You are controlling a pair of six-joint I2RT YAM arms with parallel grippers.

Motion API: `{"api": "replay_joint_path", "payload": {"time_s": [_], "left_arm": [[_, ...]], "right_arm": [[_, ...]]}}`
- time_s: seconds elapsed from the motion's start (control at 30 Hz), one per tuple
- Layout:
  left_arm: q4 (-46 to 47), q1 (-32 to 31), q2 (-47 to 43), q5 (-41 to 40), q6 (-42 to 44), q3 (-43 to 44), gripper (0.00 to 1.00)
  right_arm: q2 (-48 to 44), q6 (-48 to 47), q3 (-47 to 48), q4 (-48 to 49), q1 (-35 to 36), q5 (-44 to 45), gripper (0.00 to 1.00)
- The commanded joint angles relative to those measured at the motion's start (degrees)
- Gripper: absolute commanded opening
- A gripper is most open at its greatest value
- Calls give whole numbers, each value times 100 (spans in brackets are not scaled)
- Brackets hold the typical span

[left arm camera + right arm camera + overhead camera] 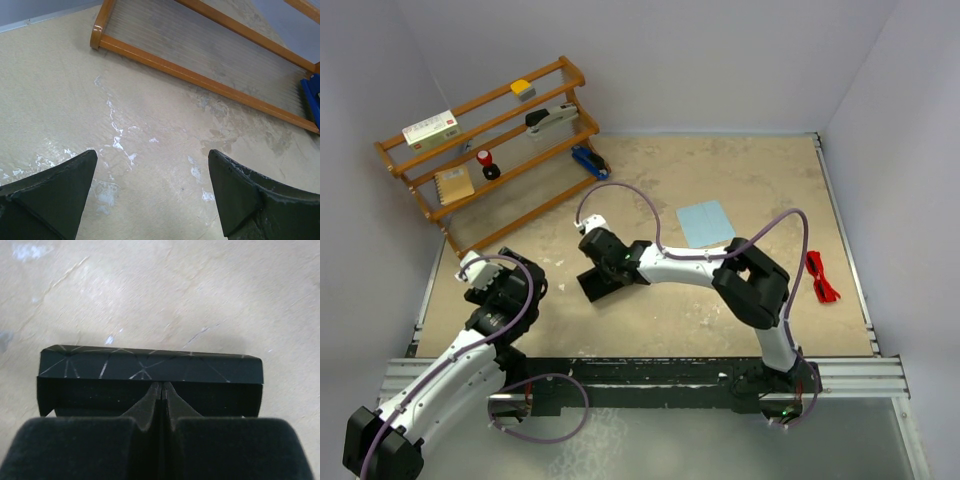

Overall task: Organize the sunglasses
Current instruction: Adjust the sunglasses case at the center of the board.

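Note:
The red sunglasses (821,277) lie folded on the table at the far right, away from both grippers. The black case (612,285) lies at the table's middle; in the right wrist view it spans most of the width, with thin pale lines on its top face (150,365). My right gripper (603,262) is shut, its fingertips (161,386) together and pressed against the case's near edge, just under the patterned face. My left gripper (480,272) hangs open and empty over bare table (152,165), left of the case.
A pale blue cloth (705,222) lies flat behind the case. A wooden rack (490,140) with small office items stands at the back left; its bottom rail (200,77) shows ahead of the left gripper, with a blue item (312,97) at its right end.

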Motion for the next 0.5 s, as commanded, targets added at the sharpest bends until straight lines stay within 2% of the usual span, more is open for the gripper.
{"api": "replay_joint_path", "payload": {"time_s": [0.0,0.27,0.47], "left_arm": [[-11,28,-23,-103,-7,171,90],[29,28,10,-80,25,160,90],[60,28,10,-109,29,155,90]], "right_arm": [[111,-128,396,155,-279,14,0],[363,-280,734,120,-706,19,0],[290,-330,610,201,-723,-53,0]]}}
